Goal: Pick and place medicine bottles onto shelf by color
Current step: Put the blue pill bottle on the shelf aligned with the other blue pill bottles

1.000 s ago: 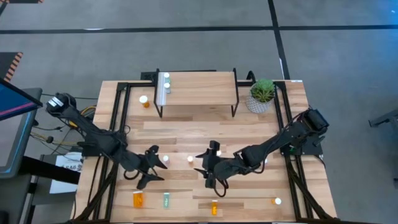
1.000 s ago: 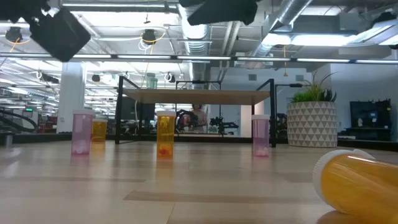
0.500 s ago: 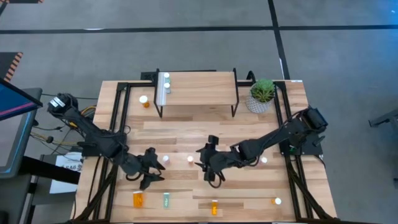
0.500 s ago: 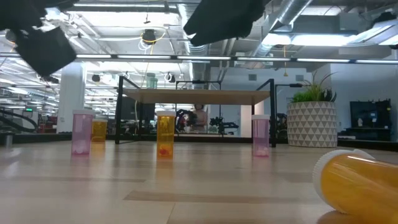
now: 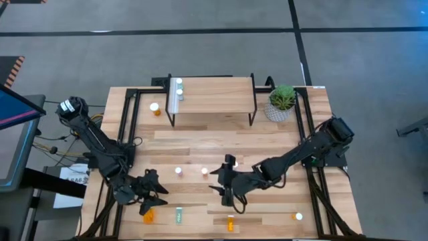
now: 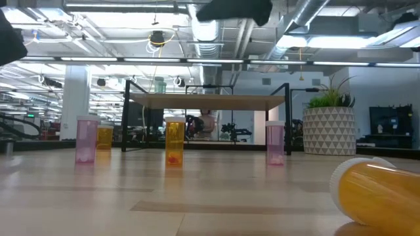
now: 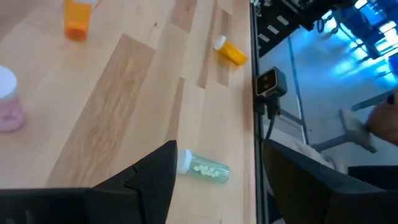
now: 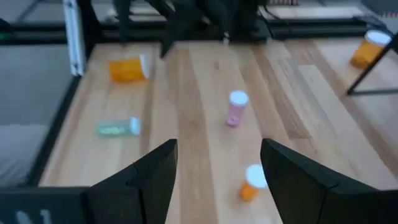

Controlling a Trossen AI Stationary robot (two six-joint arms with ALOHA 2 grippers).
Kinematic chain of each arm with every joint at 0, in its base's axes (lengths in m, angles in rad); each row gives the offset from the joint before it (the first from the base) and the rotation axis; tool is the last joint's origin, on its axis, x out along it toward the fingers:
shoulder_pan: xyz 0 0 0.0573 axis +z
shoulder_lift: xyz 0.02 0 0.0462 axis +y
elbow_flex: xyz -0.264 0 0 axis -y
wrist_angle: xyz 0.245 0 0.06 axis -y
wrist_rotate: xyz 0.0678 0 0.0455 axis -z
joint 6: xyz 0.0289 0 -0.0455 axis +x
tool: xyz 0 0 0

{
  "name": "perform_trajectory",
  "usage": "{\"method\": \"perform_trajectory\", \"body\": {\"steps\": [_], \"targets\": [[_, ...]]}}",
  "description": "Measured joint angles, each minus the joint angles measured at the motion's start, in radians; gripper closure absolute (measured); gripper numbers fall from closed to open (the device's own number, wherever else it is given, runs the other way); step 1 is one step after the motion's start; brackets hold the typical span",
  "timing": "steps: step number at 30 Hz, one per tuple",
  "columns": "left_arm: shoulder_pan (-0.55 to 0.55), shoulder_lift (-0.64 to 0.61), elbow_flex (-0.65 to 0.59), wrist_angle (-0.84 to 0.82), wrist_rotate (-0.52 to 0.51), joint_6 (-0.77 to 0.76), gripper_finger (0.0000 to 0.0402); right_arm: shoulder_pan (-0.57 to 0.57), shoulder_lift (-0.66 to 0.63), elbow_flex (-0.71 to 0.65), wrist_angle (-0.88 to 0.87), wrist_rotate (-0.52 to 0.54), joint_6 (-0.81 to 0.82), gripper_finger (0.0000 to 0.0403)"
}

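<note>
Medicine bottles are spread over the table. A pink one (image 5: pixel 178 171) and an orange one (image 5: pixel 204 171) stand mid-table. An orange one (image 5: pixel 148 214) and a green one (image 5: pixel 178 215) lie on their sides near the front edge. Two bottles (image 5: pixel 178 88) stand on the shelf (image 5: pixel 214 94) at its left end. My left gripper (image 5: pixel 154 191) is open and empty above the front left, just far of the lying orange bottle. My right gripper (image 5: pixel 224 186) is open and empty, right of the standing orange bottle. The right wrist view shows the pink bottle (image 8: pixel 236 109) and the orange one (image 8: pixel 252 182) ahead of it.
A potted plant (image 5: pixel 282 100) stands right of the shelf. An orange bottle (image 5: pixel 155 107) stands left of the shelf. Another bottle lies on its side at the front, and another stands at the front (image 5: pixel 231 222) right (image 5: pixel 298 216). Black frame rails (image 5: pixel 314 187) run along the table's sides.
My left gripper has drawn back toward the table's near left corner, away from the standing pink bottle, and stayed open. My right gripper went a little toward the far edge, then came back toward the near edge. No bottle has moved.
</note>
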Motion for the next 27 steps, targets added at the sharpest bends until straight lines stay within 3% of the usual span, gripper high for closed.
{"method": "perform_trajectory", "body": {"steps": [8, 14, 27], "targets": [[0.0, 0.231, 0.218, -0.166, 0.059, 0.015, 0.0226, 0.038, 0.0, 0.0, 0.11, 0.022, 0.018, 0.0148], [0.008, 0.374, 0.405, -0.37, 0.058, -0.039, 0.0232, 0.062, 0.0, 0.0, 0.131, 0.035, 0.025, 0.0148], [0.019, 0.617, 0.488, -0.257, 0.145, 0.197, 0.0225, 0.066, 0.0, 0.0, 0.117, 0.052, 0.026, 0.0148]]}}
